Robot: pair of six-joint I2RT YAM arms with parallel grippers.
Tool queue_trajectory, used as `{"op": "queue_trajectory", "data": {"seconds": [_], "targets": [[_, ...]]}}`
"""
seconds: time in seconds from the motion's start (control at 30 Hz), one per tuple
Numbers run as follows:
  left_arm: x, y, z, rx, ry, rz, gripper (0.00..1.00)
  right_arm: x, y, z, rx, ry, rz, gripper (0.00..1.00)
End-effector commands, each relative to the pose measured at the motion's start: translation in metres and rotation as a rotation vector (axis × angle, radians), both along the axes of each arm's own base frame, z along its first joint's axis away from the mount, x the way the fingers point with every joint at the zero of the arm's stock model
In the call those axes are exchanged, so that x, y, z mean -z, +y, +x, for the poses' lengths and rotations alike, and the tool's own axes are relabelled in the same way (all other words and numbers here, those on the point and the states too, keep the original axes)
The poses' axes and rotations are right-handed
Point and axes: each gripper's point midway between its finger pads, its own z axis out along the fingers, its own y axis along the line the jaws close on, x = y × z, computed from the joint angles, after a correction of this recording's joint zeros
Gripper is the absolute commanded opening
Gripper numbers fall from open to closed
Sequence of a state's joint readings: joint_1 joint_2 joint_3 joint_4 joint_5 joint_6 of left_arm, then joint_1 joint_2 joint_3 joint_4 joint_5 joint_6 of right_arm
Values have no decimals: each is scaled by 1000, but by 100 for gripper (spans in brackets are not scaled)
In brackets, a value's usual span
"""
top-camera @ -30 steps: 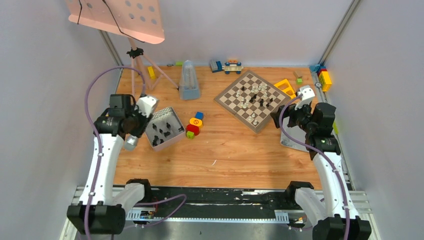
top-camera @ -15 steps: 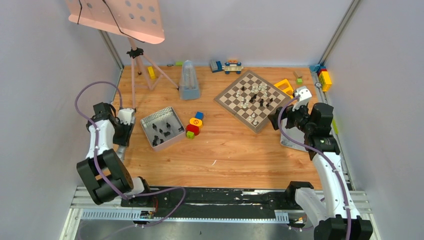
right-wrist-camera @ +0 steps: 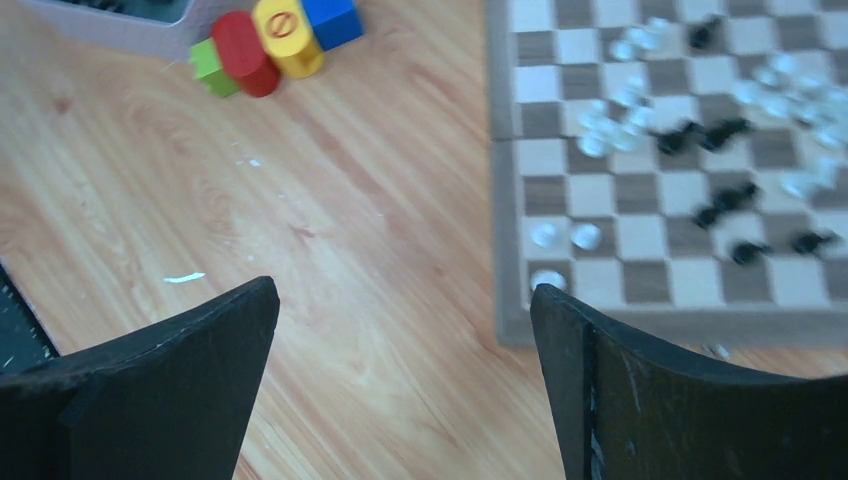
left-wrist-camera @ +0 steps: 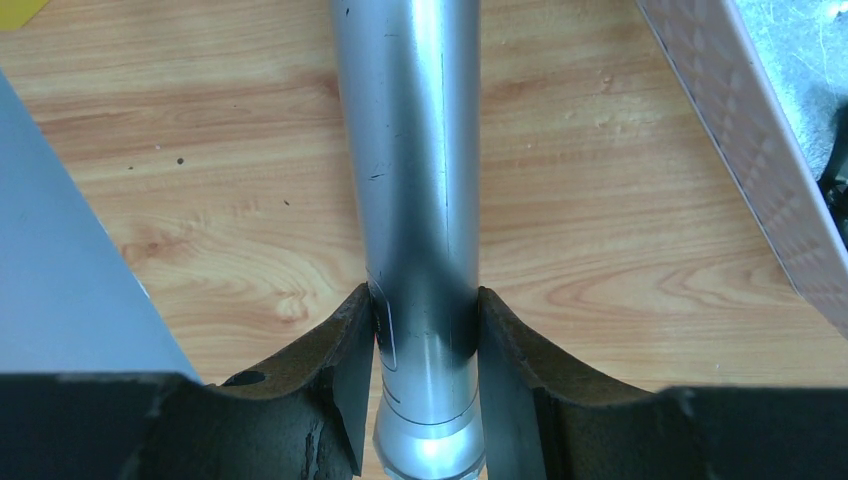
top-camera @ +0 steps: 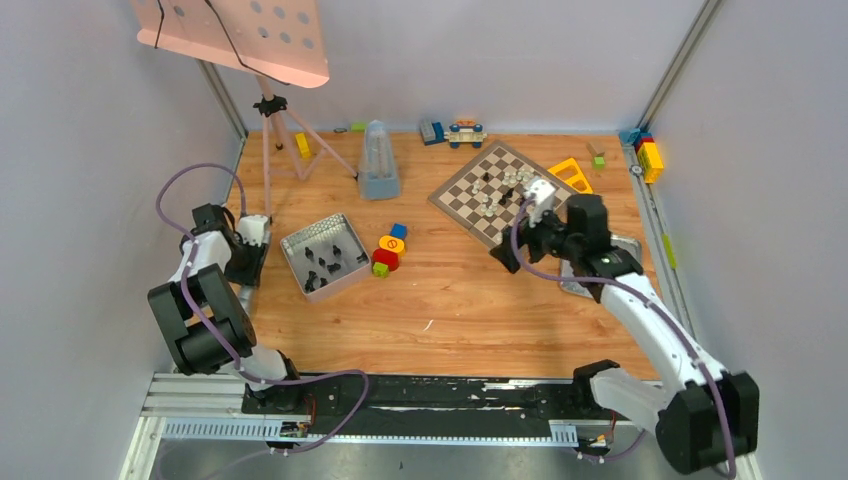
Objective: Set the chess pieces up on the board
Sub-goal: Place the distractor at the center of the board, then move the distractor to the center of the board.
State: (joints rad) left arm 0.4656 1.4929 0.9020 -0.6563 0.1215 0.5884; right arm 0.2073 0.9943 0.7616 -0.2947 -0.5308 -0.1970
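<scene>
The board lies at the back right of the table, with black and white chess pieces scattered loosely over its middle. More chess pieces lie in the grey metal tray on the left. My right gripper hovers open and empty over bare wood at the board's near corner. In the right wrist view the board and a white piece sit ahead of the right gripper. My left gripper, left of the tray, is shut on a silver metal cylinder.
Colourful toy blocks sit between tray and board. A grey metronome-shaped object and a pink stand's tripod are at the back left. More blocks line the back edge, a yellow piece is beside the board, and a grey plate lies under the right arm.
The right arm swung left from the board's right side to its near corner, gripper still open. The left arm folded back towards the left wall, still gripping the silver cylinder.
</scene>
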Motion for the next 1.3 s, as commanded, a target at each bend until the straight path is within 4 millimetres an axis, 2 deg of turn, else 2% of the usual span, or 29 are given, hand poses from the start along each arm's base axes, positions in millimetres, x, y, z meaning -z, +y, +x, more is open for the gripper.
{"op": "queue_trajectory", "data": {"seconds": [0.0, 0.13, 0.2, 0.27, 0.3, 0.33, 0.4, 0.5, 0.7, 0.83, 1.1, 1.27], "targets": [[-3, 3, 13, -19, -45, -10, 40, 1, 56, 21, -111, -73, -121, 100], [-9, 0, 14, -29, -59, -25, 51, 31, 115, 34, -203, -40, -174, 100], [-14, -1, 14, -37, -71, -26, 56, 56, 144, 38, -240, -16, -224, 100], [-21, 0, 16, -42, -83, -20, 60, 69, 170, 42, -270, -17, -246, 100], [-23, 0, 15, -44, -84, -19, 61, 78, 181, 41, -288, -10, -257, 100], [-28, 0, 15, -46, -92, -14, 69, 86, 191, 41, -301, -2, -268, 100], [-35, 1, 16, -50, -102, -9, 77, 100, 210, 39, -329, 6, -287, 100], [-47, 1, 17, -58, -126, 3, 88, 119, 231, 39, -349, 24, -308, 100], [-70, -1, 16, -60, -168, 9, 95, 150, 254, 52, -320, 72, -325, 100], [-82, -1, 15, -57, -190, 22, 96, 161, 259, 74, -253, 64, -348, 98], [-102, -5, 11, -47, -239, 38, 97, 150, 275, 125, -162, -10, -344, 91], [-116, -14, 7, -23, -290, 31, 98, 139, 282, 165, -85, -58, -355, 87]]}}
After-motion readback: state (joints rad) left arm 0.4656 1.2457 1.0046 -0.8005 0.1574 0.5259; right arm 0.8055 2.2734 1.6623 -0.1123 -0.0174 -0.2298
